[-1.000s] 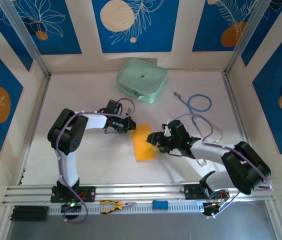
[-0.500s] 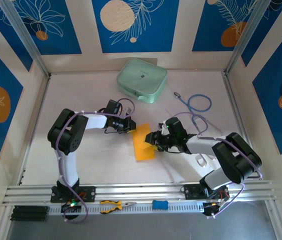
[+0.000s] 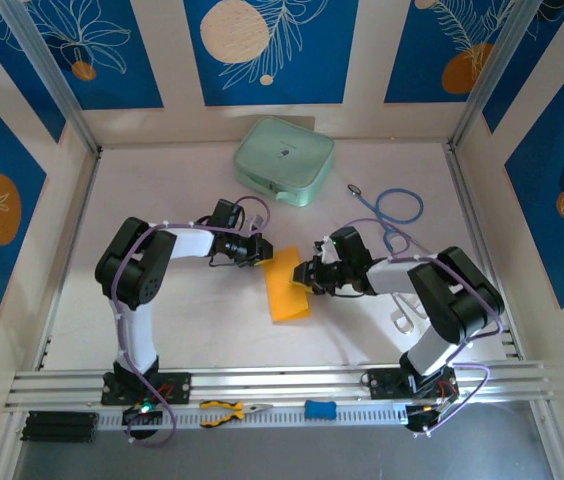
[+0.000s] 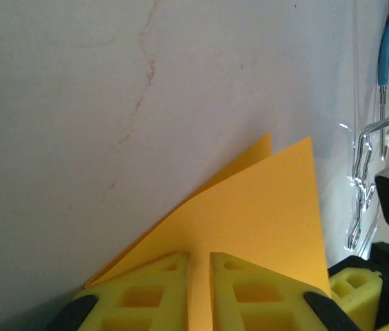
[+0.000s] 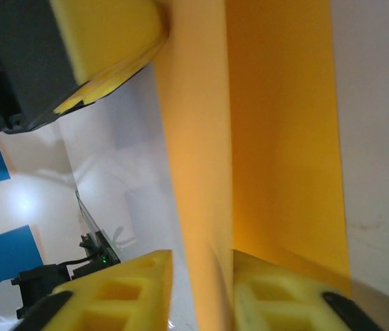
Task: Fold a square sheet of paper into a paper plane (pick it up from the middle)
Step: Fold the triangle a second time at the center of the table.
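Enclosure: cream walls with blue leaf-print panels (image 3: 272,50) on three sides. White surface (image 3: 162,180), faintly stained, with an aluminium rail (image 3: 282,385) along the near edge.

Square sheet of paper (image 3: 287,292): centre of the surface, already doubled into a narrow orange-yellow strip running near to far. Its far end is lifted between the two arms. Likely very light, limp and smooth, so it creases wherever it is pinched, sags without support and could tear if the arms pull apart. Best taken at the folded edge, near the middle, with both layers in the pinch.

Left gripper (image 4: 199,256): jaws nearly together, clamped on the strip's far-left corner, with paper in the slit between the yellow pads.

Right gripper (image 5: 203,256): jaws narrow, and the raised fold fills the gap between them. It reads as a pinch from the right side.

Surroundings:
- Pale green case (image 3: 284,160): far centre, well apart from the paper.
- Blue stethoscope (image 3: 399,207): far right, its tubing close behind the right arm, a possible snag on a wide swing.
- Orange-handled pliers (image 3: 228,410): on the near rail, out of the way.
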You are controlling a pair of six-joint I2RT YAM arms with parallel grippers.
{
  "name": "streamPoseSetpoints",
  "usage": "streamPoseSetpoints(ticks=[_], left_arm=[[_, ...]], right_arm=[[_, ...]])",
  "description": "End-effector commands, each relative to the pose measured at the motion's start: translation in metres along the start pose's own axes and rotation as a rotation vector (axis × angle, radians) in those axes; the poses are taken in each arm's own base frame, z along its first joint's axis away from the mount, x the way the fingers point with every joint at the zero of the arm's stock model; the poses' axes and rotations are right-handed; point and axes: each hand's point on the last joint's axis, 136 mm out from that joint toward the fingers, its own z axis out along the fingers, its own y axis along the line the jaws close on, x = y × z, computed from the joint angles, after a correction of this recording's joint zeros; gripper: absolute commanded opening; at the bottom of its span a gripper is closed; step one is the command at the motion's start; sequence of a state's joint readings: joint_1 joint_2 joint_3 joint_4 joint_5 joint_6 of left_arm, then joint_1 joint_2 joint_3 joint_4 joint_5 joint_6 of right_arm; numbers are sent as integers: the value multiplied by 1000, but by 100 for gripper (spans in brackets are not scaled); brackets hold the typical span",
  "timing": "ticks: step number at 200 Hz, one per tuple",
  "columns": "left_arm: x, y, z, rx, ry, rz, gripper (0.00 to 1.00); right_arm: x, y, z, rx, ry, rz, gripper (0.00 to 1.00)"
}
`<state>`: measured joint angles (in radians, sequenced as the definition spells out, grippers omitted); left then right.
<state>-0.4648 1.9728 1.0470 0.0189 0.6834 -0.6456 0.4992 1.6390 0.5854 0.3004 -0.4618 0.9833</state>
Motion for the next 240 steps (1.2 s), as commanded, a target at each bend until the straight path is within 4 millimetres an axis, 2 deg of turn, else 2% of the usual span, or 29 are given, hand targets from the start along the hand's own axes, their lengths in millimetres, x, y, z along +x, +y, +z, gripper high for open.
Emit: streamPoseSetpoints(ticks=[1,36,74,106,135,160,177,194,240], left_arm=[[13,2,-4,-21,48,-31,21],[13,-22,-26,-18,-7,19,35],[27,-44,-52,-35,-102,115,41],[48,-49,-64,-51,-145,206,42],[71,-47,-75,-70,-140,306,43],[79,-54,-87,-69,-155,388,47],[83,-65,-86,-30,-177,433,49],[92,-71,-77,-24,-172,467,50],[114,-77,-59,-54,-161,530,55]], right_arm=[[-1,5,2,-30,34,-20,17],[-9,-3,-1,1,-44,56,5],[-8,-13,-4,61,-140,171,4],[-2,-5,0,69,-145,166,5],[6,2,2,48,-128,132,14],[7,13,9,19,-74,91,21],[6,21,14,2,-40,66,21],[6,20,15,25,-21,64,21],[-3,13,3,47,-16,56,22]])
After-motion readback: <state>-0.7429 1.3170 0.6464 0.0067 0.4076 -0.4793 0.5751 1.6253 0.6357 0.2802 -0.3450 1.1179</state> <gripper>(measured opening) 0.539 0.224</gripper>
